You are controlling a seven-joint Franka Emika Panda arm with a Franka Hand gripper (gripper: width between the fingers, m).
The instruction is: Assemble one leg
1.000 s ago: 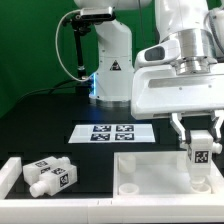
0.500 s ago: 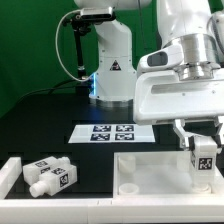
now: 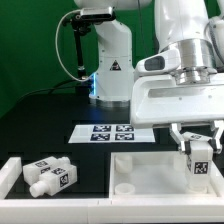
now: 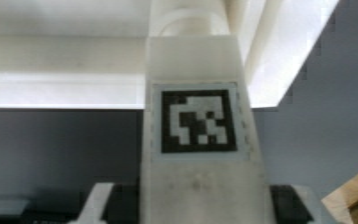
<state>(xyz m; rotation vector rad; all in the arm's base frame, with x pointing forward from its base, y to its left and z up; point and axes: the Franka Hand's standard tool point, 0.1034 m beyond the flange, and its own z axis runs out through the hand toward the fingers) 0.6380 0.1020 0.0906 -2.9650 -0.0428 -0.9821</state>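
The gripper (image 3: 200, 148) is clamped on the leg (image 3: 201, 160), one finger on each side of the post. It hangs above the end of the tabletop (image 3: 150, 168) that lies toward the exterior view's right. The wrist view confirms the grasp: the fingers (image 4: 105, 203) press both flanks of the leg (image 4: 197, 110), and its tag faces the camera.

Findings, from the exterior view's left to its right, all placed against the tabletop:

1. Well apart from the tabletop on its left, two loose legs (image 3: 48, 176) lie on their sides, touching each other, on the black table.
2. Behind the tabletop, near its left end, the marker board (image 3: 110, 132) lies flat on the black table (image 3: 50, 120). Farther behind stands the arm's base (image 3: 110, 65).
3. The tabletop lies flat at the front. A round socket (image 3: 128, 187) shows at its front left corner.
4. At the tabletop's right end the held leg stands upright, tag toward the camera, its lower end down at the white surface. Whether it is seated in a socket or only touching cannot be told from either view.
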